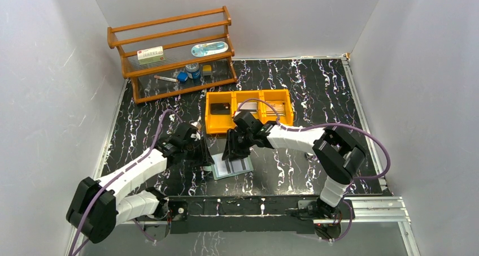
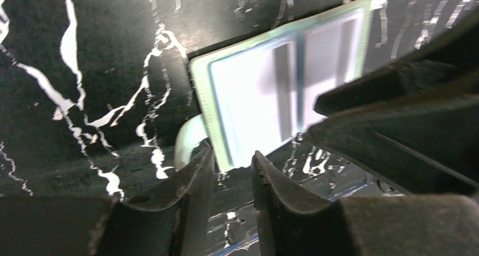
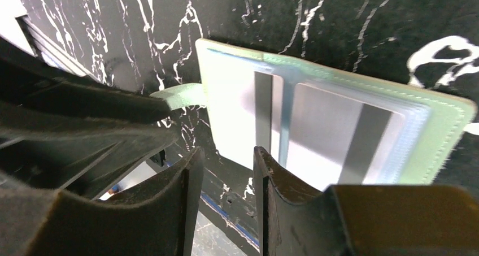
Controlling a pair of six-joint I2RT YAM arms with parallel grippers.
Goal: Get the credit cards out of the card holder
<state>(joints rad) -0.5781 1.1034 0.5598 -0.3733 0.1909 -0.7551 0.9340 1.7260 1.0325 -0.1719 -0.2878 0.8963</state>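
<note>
The card holder (image 1: 232,166) lies opened flat on the black marbled table, pale teal with clear sleeves. Silvery-grey credit cards (image 3: 339,133) with dark stripes sit inside the sleeves, seen too in the left wrist view as credit cards (image 2: 254,98). My left gripper (image 2: 231,163) is low at the card holder's (image 2: 217,126) left corner, beside its strap (image 2: 189,137). Its jaws are a little apart with nothing between them. My right gripper (image 3: 226,161) hovers at the card holder's (image 3: 440,154) far edge, open and empty. In the top view the left gripper (image 1: 203,157) and right gripper (image 1: 233,151) flank the holder's far side.
An orange three-compartment bin (image 1: 248,120) stands just behind the grippers, with a dark card (image 1: 221,108) in its left compartment. A wooden rack (image 1: 175,52) with small items is at the back left. White walls close in both sides.
</note>
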